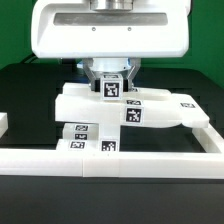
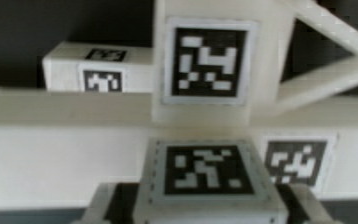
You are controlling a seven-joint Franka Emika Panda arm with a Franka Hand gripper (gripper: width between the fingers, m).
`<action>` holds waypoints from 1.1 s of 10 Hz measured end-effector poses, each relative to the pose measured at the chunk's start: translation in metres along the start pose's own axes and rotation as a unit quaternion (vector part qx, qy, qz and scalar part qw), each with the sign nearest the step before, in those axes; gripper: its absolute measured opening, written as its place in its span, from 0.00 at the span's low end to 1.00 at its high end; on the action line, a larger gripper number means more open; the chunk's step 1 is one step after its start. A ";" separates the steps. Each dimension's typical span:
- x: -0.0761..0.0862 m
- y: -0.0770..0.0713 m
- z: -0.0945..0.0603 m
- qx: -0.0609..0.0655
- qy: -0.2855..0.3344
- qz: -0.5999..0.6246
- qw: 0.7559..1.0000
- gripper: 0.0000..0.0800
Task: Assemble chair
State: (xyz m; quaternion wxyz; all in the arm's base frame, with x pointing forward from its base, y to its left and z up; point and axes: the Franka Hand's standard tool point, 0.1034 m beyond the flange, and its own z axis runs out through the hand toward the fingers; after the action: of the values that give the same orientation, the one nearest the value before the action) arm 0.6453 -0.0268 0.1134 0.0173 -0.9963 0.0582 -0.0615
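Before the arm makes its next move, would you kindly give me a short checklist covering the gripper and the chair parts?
1. Gripper down at the chair parts: ok.
2. Tagged part sits between the jaws, wrist view: ok.
3. Jaws firmly closed on that tagged part: ok.
4. Gripper apart from the border wall, exterior view: ok.
5. Tags on nearby chair parts facing the cameras: ok.
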 end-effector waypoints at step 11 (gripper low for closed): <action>-0.001 0.002 0.000 0.014 -0.012 0.508 0.861 0.34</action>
State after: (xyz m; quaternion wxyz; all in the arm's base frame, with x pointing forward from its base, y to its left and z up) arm 0.6439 -0.0283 0.1130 0.0611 -0.8285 0.5556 -0.0333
